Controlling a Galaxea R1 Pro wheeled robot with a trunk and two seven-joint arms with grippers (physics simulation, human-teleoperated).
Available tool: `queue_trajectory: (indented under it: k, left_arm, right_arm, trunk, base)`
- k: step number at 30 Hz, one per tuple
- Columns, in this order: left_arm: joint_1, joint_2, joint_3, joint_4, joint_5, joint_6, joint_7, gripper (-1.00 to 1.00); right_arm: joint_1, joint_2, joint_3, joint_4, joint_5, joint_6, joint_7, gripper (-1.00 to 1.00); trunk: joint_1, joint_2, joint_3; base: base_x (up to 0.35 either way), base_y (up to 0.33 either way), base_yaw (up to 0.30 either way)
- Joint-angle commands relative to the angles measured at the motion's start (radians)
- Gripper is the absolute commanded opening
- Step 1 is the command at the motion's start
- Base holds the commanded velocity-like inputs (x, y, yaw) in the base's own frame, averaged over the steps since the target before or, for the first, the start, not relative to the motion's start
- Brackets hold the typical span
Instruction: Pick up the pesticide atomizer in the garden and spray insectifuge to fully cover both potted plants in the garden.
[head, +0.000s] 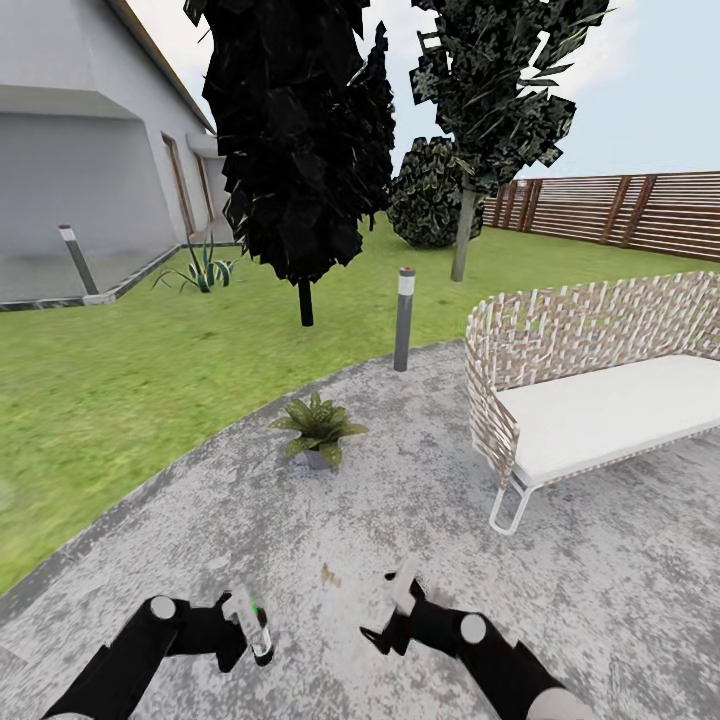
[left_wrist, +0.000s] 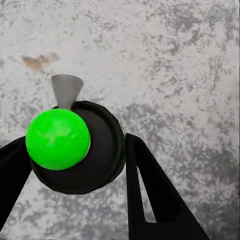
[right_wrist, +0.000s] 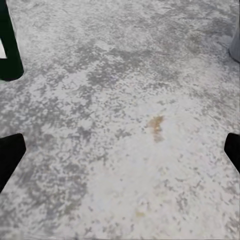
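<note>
The pesticide atomizer (head: 257, 627) is a slim dark green bottle with a bright green head, held upright over the grey patio. My left gripper (head: 243, 628) is shut on it. In the left wrist view the atomizer (left_wrist: 97, 155) shows from above with a bright green cap and a grey nozzle, and a black finger (left_wrist: 150, 195) stands on each side of its body. One potted plant (head: 318, 428), a rosette of broad green leaves in a small grey pot, stands on the patio ahead of both arms. My right gripper (head: 392, 610) (right_wrist: 120, 150) is open over bare paving.
A wicker sofa (head: 590, 390) with a white cushion stands at the right. A grey bollard lamp (head: 404, 318) rises at the patio's far edge, beyond the plant. Lawn (head: 120, 370), dark trees (head: 300, 150), a grassy clump (head: 200, 268), a house wall and a slatted fence (head: 620, 210) lie further off.
</note>
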Motion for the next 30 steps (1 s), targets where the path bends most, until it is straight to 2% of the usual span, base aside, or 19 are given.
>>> queue_trajectory:
  k: [1,2,3,4,5,6,7,8,9,10,13,16,23,30]
  left_arm:
    - [-0.001,0.000,-0.001,-0.002,-0.058,0.007,-0.043,-1.00]
    - [-0.001,-0.002,-0.003,-0.001,-0.112,0.005,-0.068,-1.00]
    - [-0.001,-0.006,-0.005,-0.002,-0.188,0.005,-0.096,-1.00]
    - [-0.001,-0.004,-0.006,-0.002,-0.199,0.004,-0.111,-1.00]
    - [-0.001,-0.004,-0.006,-0.002,-0.203,0.004,-0.122,-1.00]
    - [-0.001,-0.010,-0.009,-0.002,-0.207,0.005,-0.140,-1.00]
    - [-0.001,-0.023,-0.076,-0.009,-0.238,0.017,-0.180,-1.00]
    - [-0.005,-0.032,-0.096,-0.012,-0.245,0.020,-0.184,-1.00]
    - [-0.022,-0.059,-0.114,-0.007,-0.257,0.026,-0.185,-1.00]
    - [-0.029,-0.080,-0.119,-0.009,-0.291,0.052,-0.186,-1.00]
    - [-0.032,-0.103,-0.121,-0.014,-0.337,0.089,-0.188,-1.00]
    - [-0.033,-0.123,-0.122,-0.016,-0.346,0.095,-0.188,-1.00]
    - [-0.037,-0.134,-0.122,-0.017,-0.344,0.081,-0.192,-1.00]
    - [-0.037,-0.170,-0.122,-0.015,-0.344,0.077,-0.184,-1.00]
  right_arm:
    - [-0.002,-0.001,-0.001,-0.002,0.012,-0.007,0.047,1.00]
    - [-0.002,-0.002,-0.001,-0.007,0.012,-0.008,0.082,-1.00]
    - [-0.004,-0.003,0.000,-0.038,0.013,-0.008,0.134,-1.00]
    - [-0.010,-0.002,0.002,-0.048,0.016,-0.008,0.188,-1.00]
    - [-0.020,-0.002,0.002,-0.051,0.032,-0.007,0.210,-1.00]
    - [-0.026,0.000,0.002,-0.053,0.090,-0.006,0.219,-1.00]
    - [-0.031,0.007,0.002,-0.056,0.197,-0.006,0.225,-1.00]
    - [-0.032,0.009,0.002,-0.057,0.207,-0.006,0.233,-1.00]
    - [-0.033,0.010,0.002,-0.059,0.217,-0.005,0.262,-1.00]
    - [-0.034,0.020,0.002,-0.058,0.220,-0.005,0.277,-1.00]
    - [-0.034,0.041,0.002,-0.057,0.223,-0.004,0.284,-1.00]
    - [-0.034,0.050,0.003,-0.057,0.223,-0.004,0.285,-1.00]
    - [-0.034,0.051,0.003,-0.057,0.223,-0.004,0.285,-1.00]
    - [-0.034,0.051,0.003,-0.057,0.223,-0.005,0.285,-1.00]
  trunk:
    - [0.000,0.000,-0.001]
    - [0.000,0.000,-0.001]
    - [0.000,0.000,-0.001]
    - [0.000,0.000,-0.001]
    - [0.000,0.000,-0.001]
    - [0.000,0.000,-0.001]
    - [0.000,0.000,-0.001]
    - [0.000,0.000,-0.001]
    - [0.000,0.000,-0.001]
    - [0.000,0.000,-0.001]
    - [0.000,0.000,-0.001]
    - [0.000,0.000,-0.001]
    - [0.000,0.000,-0.001]
    - [0.000,0.000,-0.001]
  base:
    - [0.000,0.000,0.000]
    - [0.000,0.000,0.000]
    - [0.000,0.000,0.000]
    - [0.000,0.000,0.000]
    - [0.000,0.000,0.000]
    - [0.000,0.000,0.000]
    - [0.000,0.000,0.000]
    - [0.000,0.000,0.000]
    - [0.000,0.000,0.000]
    - [0.000,0.000,0.000]
    - [0.000,0.000,0.000]
    - [0.000,0.000,0.000]
    - [0.000,0.000,0.000]
    - [0.000,0.000,0.000]
